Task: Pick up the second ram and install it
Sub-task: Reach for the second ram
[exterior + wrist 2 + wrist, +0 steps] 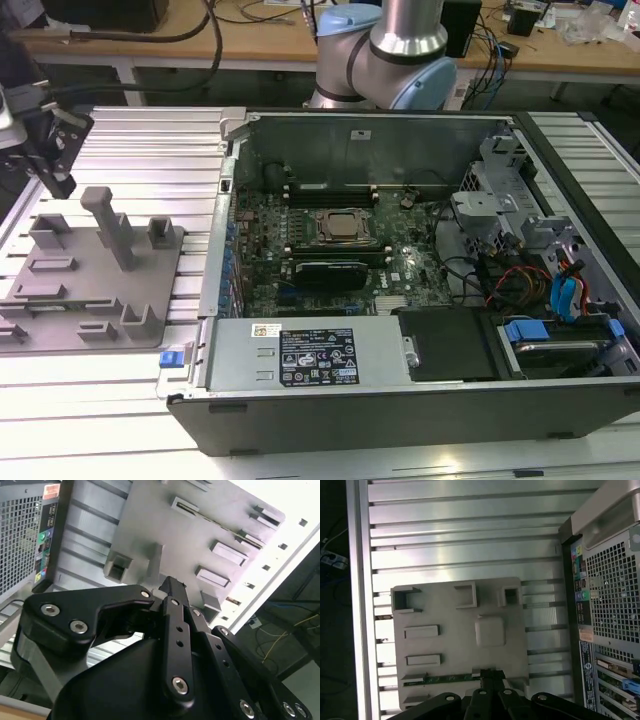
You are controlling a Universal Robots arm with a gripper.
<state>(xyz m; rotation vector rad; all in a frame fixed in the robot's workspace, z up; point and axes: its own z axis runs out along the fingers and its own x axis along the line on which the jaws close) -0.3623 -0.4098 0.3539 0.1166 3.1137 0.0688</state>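
Gripper [62,180] hanging above the far end of a grey fixture plate [95,292], at the exterior view's left. In both wrist views its black body hides the near part of the plate, and its tip [491,674] [172,584] is closed, with nothing in it. The second ram [440,680] stands on edge in a long slot of the plate [460,645], visible in the first wrist view as a thin green strip. One end of it runs under the gripper tip and is cut off there; the two are not in contact. Its chips are not discernible from this angle. The plate rests on a ribbed aluminium table [460,530]. Beside the plate, the open computer case [400,405] lies on its side, with the motherboard [400,272] exposed. The perforated rear panel of the case [612,580] is partly cropped in the first wrist view.
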